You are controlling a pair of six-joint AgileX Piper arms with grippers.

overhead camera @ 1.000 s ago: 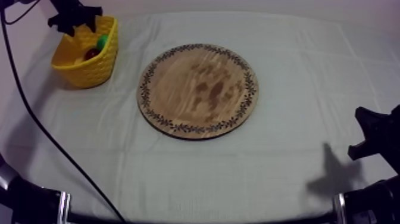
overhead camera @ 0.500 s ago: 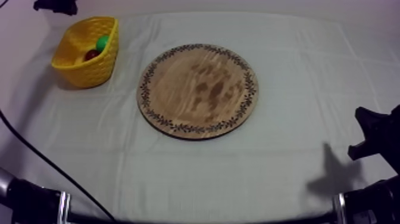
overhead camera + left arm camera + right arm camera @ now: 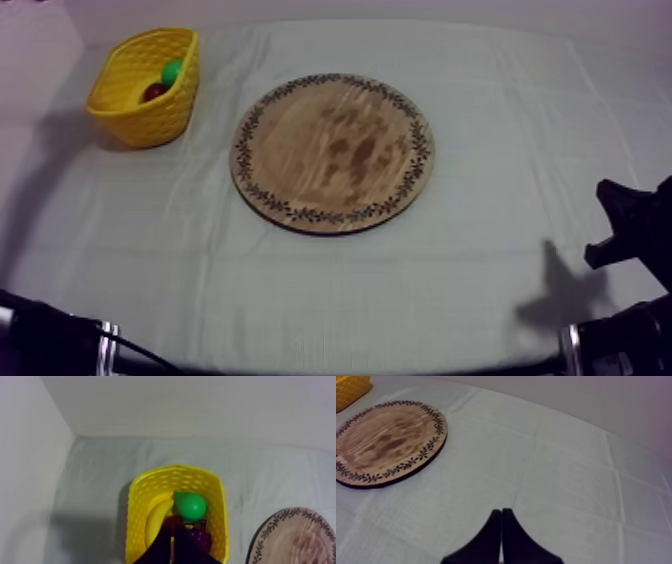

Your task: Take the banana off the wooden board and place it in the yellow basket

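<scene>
Nearest, the left end effector (image 3: 172, 550) is closed to a narrow wedge with nothing in it, over the yellow basket (image 3: 131, 516). Just past its tips the banana (image 3: 159, 518) lies inside the basket beside a green pear (image 3: 190, 505). It looks light, stiff and smooth, and is best gripped across its middle. The right end effector (image 3: 501, 526) is likewise closed and empty above the table (image 3: 561, 476), with the wooden board (image 3: 386, 436) farther off.

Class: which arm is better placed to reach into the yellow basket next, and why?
Left. The left tool hangs over the yellow basket that holds the banana; the right tool rests over bare cloth, with the wooden board between it and the basket.
</scene>
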